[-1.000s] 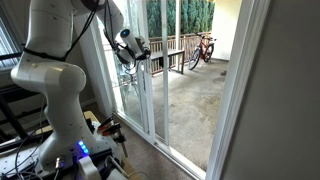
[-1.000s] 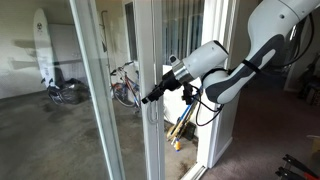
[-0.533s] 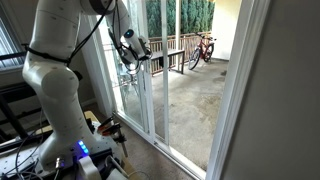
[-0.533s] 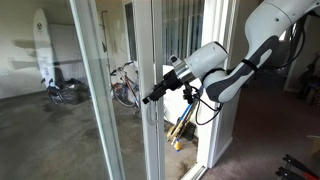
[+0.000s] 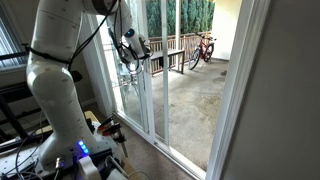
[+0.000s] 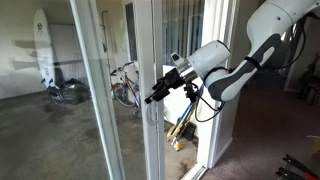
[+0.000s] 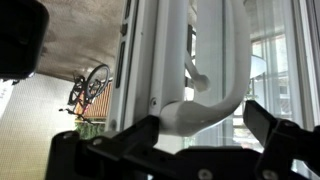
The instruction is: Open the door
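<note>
Outside, concrete patio (image 5: pixel 185 100), bicycle (image 5: pixel 202 48); end effector (image 6: pixel 153 97) straddles door handle (image 7: pixel 225 70).

Pretty tight spot. The handle (image 7: pixel 222 60) sits right between the gripper's (image 7: pixel 203 120) spread fingers (image 7: pixel 285 135), with a bit of clear air on either side. Straight behind it the door (image 7: pixel 165 50) frame blocks anything going deeper, and only the small gap inside the loop is open. In an exterior view a bike (image 6: pixel 125 85) stands past the glass, so no way through there. Room side looks free.
</note>
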{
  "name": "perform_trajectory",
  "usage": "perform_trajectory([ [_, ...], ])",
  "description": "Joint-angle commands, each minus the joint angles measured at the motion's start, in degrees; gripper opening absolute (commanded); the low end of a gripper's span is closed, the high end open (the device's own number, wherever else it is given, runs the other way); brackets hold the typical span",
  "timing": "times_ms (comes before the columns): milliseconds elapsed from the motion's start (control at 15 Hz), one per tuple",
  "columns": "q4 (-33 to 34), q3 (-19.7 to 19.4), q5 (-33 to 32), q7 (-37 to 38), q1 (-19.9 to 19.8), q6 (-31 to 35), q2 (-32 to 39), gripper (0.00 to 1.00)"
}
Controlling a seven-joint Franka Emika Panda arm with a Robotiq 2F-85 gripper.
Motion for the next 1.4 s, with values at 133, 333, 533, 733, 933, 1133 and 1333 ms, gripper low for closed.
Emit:
perform_trajectory([
  [133,-1.7,12.3,-0.1,-14.0,-9.2,-0.2,-1.3,1.0],
  [333,-2.0,18.5,0.4,-20.7,-14.9,-0.3,-1.7,1.0],
  [533,-9.3,19.6,1.2,-19.6,-18.3,-0.3,-5.6,1.0],
  [733,-16.4,19.6,1.5,-17.6,-20.7,-0.3,-7.0,1.0],
  [933,-22.9,17.1,2.0,-19.0,-22.2,-0.3,-9.2,1.0],
  [1133,-26.3,17.3,1.4,-19.8,-27.1,-0.3,-10.7,1.0],
  [1333,-26.7,15.2,2.2,-19.6,-30.7,-0.3,-10.9,1.0],
])
